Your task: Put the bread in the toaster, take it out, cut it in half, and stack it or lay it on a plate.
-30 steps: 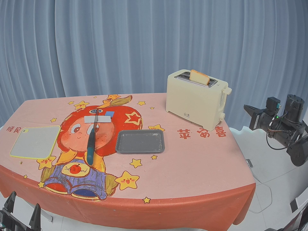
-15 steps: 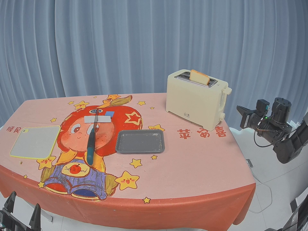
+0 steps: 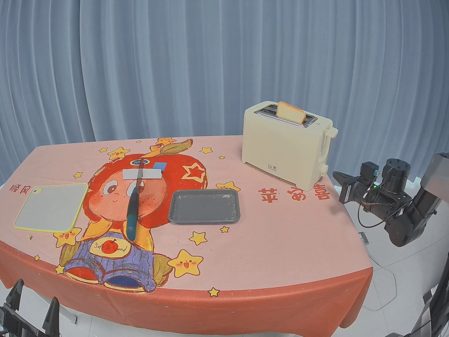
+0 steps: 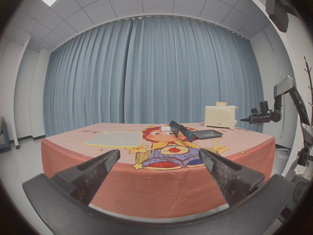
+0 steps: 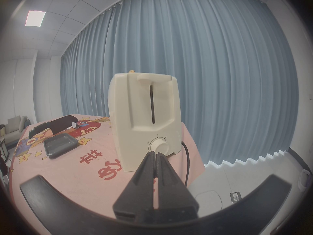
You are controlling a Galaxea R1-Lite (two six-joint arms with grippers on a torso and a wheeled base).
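Note:
A cream toaster (image 3: 285, 143) stands at the table's back right with a slice of bread (image 3: 290, 112) poking up out of its slot. My right gripper (image 3: 337, 178) is shut and empty, just off the table's right edge, level with the lower part of the toaster's lever end. In the right wrist view its closed tips (image 5: 156, 157) point at the toaster (image 5: 145, 115) near the dial (image 5: 158, 145), and the lever (image 5: 153, 78) sits at the top of its slot. My left gripper (image 4: 159, 157) hangs open in front of the table's front left corner.
A grey tray (image 3: 204, 206) lies mid-table. A teal-handled knife (image 3: 133, 207) rests on the apple picture, and a yellow-rimmed cutting board (image 3: 51, 207) lies at the left. The toaster's cord (image 5: 186, 162) runs off the table's right edge.
My right arm has moved left and down, bringing the shut gripper closer to the toaster's lever end. Everything on the table and the left gripper stayed put.

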